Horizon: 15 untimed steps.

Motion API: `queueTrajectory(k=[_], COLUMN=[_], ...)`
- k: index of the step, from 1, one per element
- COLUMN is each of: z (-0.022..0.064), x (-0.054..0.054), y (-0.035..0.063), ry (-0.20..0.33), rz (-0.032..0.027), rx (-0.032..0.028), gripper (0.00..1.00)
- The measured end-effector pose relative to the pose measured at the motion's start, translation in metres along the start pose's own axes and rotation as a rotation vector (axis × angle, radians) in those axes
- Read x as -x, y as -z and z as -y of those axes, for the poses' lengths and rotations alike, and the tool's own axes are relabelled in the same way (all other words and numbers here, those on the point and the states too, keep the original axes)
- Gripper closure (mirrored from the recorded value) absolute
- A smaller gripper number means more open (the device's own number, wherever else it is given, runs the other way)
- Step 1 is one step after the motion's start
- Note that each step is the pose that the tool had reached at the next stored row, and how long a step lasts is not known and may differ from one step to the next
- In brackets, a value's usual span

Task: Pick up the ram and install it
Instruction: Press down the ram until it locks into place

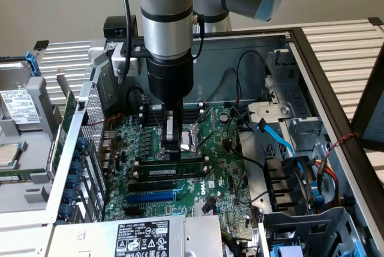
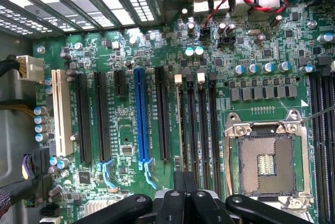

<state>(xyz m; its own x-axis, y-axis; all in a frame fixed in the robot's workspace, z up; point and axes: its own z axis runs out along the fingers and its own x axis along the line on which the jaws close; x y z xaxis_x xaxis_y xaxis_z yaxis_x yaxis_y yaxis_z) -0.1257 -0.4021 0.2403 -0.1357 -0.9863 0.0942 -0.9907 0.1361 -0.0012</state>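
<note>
The ram [image 1: 172, 172] is a green stick with a white sticker. It stands on edge in a black memory slot on the motherboard [image 1: 222, 167], next to the CPU socket [image 1: 191, 137]. In the wrist view the ram [image 2: 181, 130] shows as a thin edge running along its slot. My gripper [image 1: 173, 154] hangs straight down over the middle of the stick. Its fingers [image 2: 189, 185] are pressed together at the stick's top edge, and its sticker side stays uncovered. I cannot tell whether the fingertips touch the edge.
More black slots [image 2: 207, 130] lie beside the ram, and a long blue slot [image 2: 139, 114] further off. The case walls [image 1: 312, 59], a drive cage with blue and red cables [image 1: 300, 167], the power supply [image 1: 144, 236] and a black cable on the arm [image 1: 125, 23] crowd the space.
</note>
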Motion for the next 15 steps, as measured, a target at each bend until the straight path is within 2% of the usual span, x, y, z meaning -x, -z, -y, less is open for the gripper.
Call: queueTrajectory(k=[15], z=[0.0000], x=[0.0000], y=[0.0000], ry=[-0.160], rz=[-0.0001], rx=[0.0151], gripper=[0.89])
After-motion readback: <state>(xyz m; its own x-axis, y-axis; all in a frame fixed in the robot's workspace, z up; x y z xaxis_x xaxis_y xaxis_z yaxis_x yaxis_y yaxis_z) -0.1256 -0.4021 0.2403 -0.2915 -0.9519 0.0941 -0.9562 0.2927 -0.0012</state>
